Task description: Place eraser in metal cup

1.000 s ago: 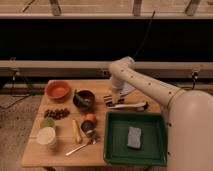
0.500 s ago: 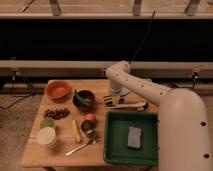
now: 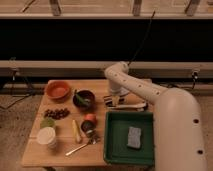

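Observation:
My gripper (image 3: 114, 99) is lowered to the tabletop right of the dark brown bowl, at the end of the white arm that reaches in from the right. The small striped eraser (image 3: 109, 101) lies on the table directly under it and is mostly hidden by it. I cannot tell whether the gripper is touching the eraser. The small dark metal cup (image 3: 88, 131) stands upright near the table's front middle, well to the front-left of the gripper, with an orange-red object (image 3: 90, 119) just behind it.
A long white-handled tool (image 3: 133, 106) lies right of the gripper. The green tray (image 3: 112, 142) at front right holds a grey-blue sponge (image 3: 134, 137). To the left are an orange bowl (image 3: 58, 90), dark brown bowl (image 3: 83, 99), dark berries (image 3: 56, 113), cream cup (image 3: 47, 136), yellow item (image 3: 76, 131) and spoon (image 3: 82, 146).
The arm has swung slightly left and lowered the gripper onto the eraser's spot. The white arm and body now fill more of the right side of the view.

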Motion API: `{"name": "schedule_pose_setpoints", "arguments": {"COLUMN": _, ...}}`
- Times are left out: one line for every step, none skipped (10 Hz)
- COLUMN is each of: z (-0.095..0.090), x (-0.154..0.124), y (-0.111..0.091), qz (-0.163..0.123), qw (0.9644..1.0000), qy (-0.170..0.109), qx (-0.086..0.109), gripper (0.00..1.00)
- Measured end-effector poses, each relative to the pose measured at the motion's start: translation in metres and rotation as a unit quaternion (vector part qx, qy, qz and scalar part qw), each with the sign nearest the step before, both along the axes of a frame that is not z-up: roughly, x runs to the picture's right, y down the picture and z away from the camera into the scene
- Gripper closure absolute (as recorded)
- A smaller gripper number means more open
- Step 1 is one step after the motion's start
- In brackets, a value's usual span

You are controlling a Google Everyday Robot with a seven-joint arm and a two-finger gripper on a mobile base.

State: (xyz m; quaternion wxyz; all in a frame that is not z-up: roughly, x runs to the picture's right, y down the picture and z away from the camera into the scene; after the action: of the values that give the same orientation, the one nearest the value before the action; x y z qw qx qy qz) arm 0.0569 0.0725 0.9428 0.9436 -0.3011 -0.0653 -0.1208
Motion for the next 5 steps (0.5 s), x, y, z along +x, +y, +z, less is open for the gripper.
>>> {"name": "schedule_pose_setpoints", "arguments": {"z": 0.001, "x": 0.004, "y": 0.001, "qz": 0.000, "qw": 1.0000, "qy": 0.003, "qx": 0.000, "gripper": 0.63}}
{"name": "schedule_pose_setpoints", "arguments": {"z": 0.001, "x": 0.005, "y": 0.000, "qz": 0.000, "qw": 1.0000, "qy": 0.004, "qx": 0.001, "gripper": 0.74}}
{"name": "schedule_pose_setpoints", "arguments": {"z": 0.003, "x": 0.009, "y": -0.004, "qz": -0.005, "qw": 0.9999, "qy": 0.009, "qx": 0.006, "gripper": 0.83}}
{"name": "schedule_pose_setpoints", "arguments": {"z": 0.003, "x": 0.014, "y": -0.006, "qz": -0.009, "qw": 0.9998, "qy": 0.014, "qx": 0.010, "gripper": 0.91}}
{"name": "schedule_pose_setpoints", "arguments": {"z": 0.000, "x": 0.021, "y": -0.006, "qz": -0.010, "qw": 0.9997, "qy": 0.017, "qx": 0.013, "gripper": 0.99}}
